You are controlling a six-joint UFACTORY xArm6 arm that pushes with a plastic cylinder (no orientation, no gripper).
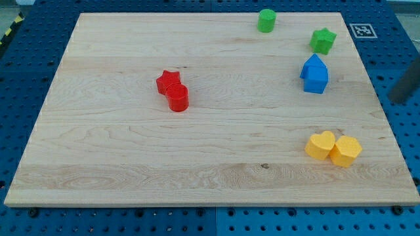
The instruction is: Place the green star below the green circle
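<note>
The green star (pixel 322 40) lies near the board's top right corner. The green circle (pixel 266 20) stands to the star's left and a little higher, close to the top edge. My tip (pixel 398 99) shows as a blurred dark rod at the view's right edge, just past the board's right side. It is right of and lower than the green star, well apart from it, and touches no block.
A blue block (pixel 314 73) sits just below the green star. A red star (pixel 168 80) and red circle (pixel 178 98) touch left of centre. A yellow heart (pixel 320 145) and another yellow block (pixel 346 151) touch at lower right. The wooden board (pixel 210 170) rests on a blue pegboard.
</note>
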